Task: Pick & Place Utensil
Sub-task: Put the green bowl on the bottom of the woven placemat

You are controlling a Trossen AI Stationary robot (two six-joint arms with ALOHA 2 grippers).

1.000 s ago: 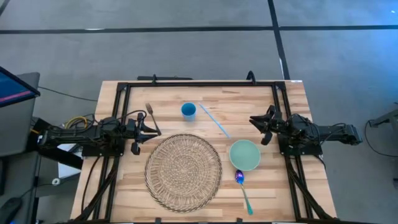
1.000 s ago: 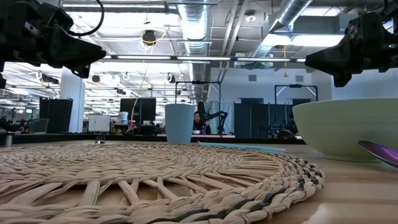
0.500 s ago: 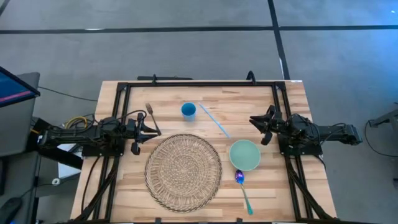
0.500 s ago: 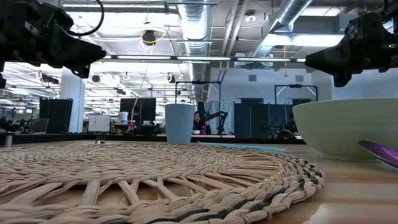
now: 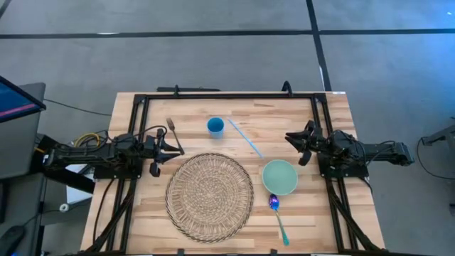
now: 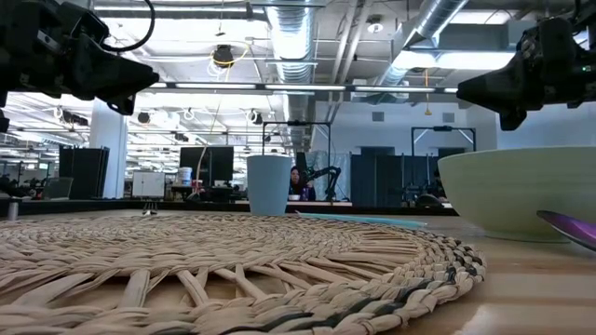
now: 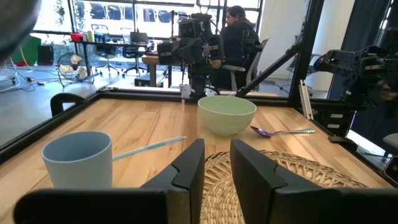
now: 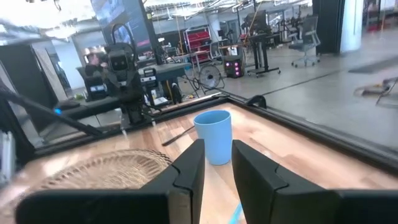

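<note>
Both pincers hang released and empty: left pincer (image 5: 178, 147) near the fork (image 5: 170, 126), right pincer (image 5: 292, 138) beyond the bowl (image 5: 280, 177). Cup (image 5: 215, 126), straw (image 5: 246, 137) and woven mat (image 5: 210, 195) lie between them.

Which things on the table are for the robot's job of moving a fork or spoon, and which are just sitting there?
For the job:
fork
purple spoon
woven mat

Probably just sitting there:
blue cup
green bowl
blue straw

Neither pincer holds anything.
</note>
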